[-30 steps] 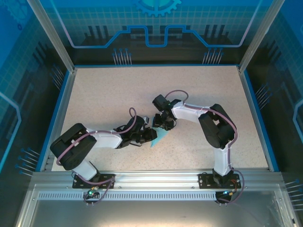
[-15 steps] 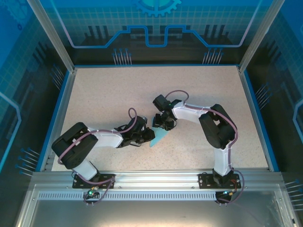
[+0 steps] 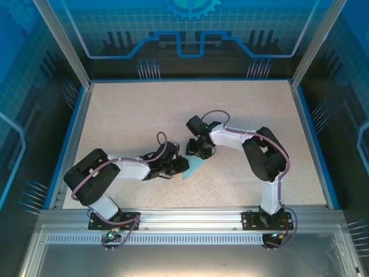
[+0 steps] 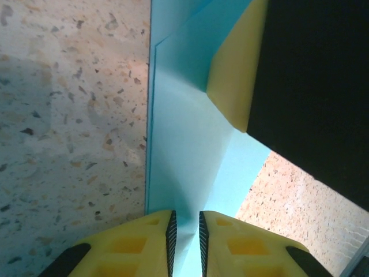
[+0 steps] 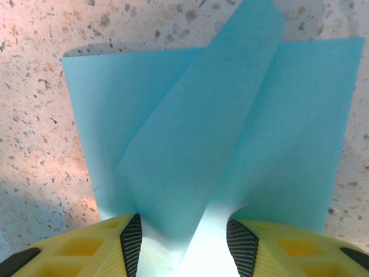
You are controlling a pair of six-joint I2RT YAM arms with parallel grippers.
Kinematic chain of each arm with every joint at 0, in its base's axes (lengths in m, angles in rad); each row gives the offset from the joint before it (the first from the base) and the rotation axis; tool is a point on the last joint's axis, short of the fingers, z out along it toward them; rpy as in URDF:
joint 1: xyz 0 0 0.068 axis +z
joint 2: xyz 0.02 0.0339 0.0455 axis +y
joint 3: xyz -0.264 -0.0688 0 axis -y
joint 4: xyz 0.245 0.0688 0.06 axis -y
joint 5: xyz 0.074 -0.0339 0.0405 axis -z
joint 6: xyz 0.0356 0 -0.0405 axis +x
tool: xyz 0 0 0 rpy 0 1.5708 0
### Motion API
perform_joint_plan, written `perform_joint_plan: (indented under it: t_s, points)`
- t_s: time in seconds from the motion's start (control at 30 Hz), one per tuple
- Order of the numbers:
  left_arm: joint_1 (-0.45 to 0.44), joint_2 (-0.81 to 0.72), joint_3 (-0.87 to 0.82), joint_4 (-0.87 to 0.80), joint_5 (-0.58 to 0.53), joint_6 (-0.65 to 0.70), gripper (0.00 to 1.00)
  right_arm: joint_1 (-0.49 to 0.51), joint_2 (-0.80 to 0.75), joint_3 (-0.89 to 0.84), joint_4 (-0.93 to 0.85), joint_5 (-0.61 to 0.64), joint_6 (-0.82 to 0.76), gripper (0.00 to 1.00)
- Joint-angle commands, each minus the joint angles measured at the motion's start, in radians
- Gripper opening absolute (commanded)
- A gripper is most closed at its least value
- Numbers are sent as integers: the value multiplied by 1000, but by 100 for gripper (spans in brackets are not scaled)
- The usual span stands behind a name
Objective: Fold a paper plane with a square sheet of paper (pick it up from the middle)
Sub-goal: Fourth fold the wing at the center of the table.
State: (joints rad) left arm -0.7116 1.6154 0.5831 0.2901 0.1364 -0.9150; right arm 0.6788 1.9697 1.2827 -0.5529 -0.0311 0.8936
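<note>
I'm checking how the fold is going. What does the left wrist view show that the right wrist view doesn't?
Left wrist: the left tool slightly open over the blue paper beside a straight folded edge, with another yellow finger over the sheet. Right wrist: the right tool, jaws apart, straddling a raised flap that crosses the spread paper. Both: blue paper on the speckled table.

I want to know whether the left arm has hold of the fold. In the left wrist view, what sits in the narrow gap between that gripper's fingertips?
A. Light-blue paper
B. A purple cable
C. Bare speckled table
A: the left gripper has its jaws nearly together, and the light-blue paper runs up out of the slim gap between them across the speckled table.
</note>
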Motion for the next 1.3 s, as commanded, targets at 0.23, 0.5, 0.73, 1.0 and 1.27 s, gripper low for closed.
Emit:
perform_joint_plan:
  t_s: [0.23,0.5,0.73,1.0,1.27]
  points:
    - [-6,-9,-1,21,49,-6,24,-10,120,-66,-22,23,-5,49]
    - [-5,-15,-6,30,54,-7,27,-10,125,-70,-20,23,-8,49]
    - [-5,-2,-4,1,37,-14,20,-11,142,-62,-24,23,-11,49]
    - [-6,27,-1,-36,28,-17,14,-8,143,-57,-24,20,-12,49]
    - [-5,43,1,-64,10,-13,11,-8,136,-57,-27,21,-11,49]
